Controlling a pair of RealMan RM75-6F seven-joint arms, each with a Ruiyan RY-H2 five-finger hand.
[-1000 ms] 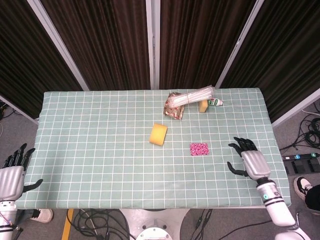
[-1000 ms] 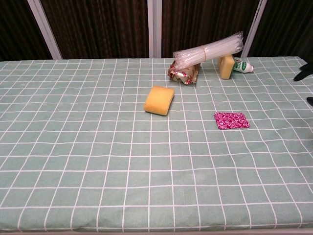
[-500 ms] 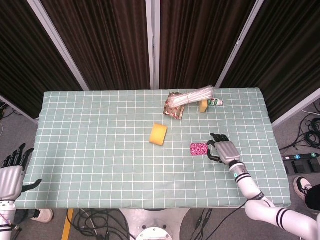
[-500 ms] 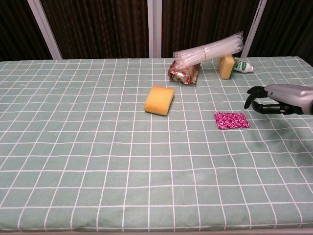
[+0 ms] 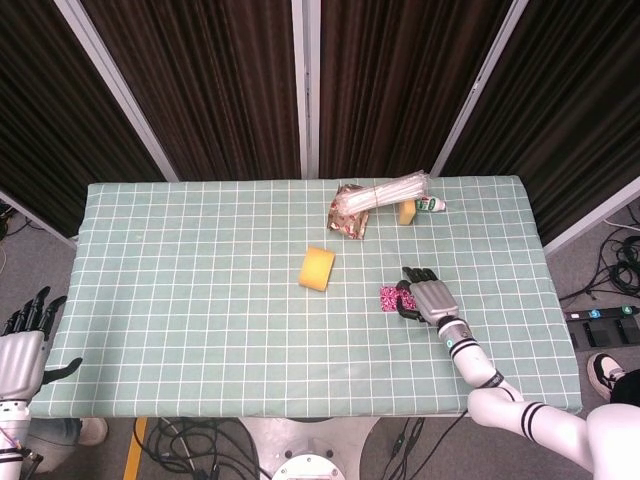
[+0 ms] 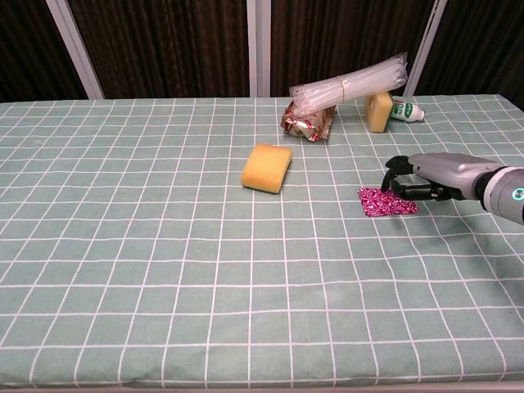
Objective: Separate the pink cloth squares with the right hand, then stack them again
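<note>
Lying flat on the green checked table, right of centre: pink squares, stacked as one small patch. Hovering at the stack's right edge, palm down: right hand, fingers apart and curled downward over the cloth's far corner, holding nothing. From the head view, fingertips overlapping the patch's right side; from the chest view, hanging just above it. Impossible telling whether touching the cloth or not.

Resting off the table's near-left corner, low in the head view: left hand, fingers spread, gripping nothing. Not showing in the chest view.

Sitting near the table's middle, left of and slightly behind the cloth, well apart from it: yellow sponge. Lying further back, near the far edge: crumpled red-and-gold wrapper. Bridging above that wrapper and slanting up toward the right: bundle of clear straws, tied at the middle, its right end propped on a small yellow block. Lying on its side just right of the block: small white bottle with a green label.

Hanging behind the table: dark curtains with pale poles crossing them.
</note>
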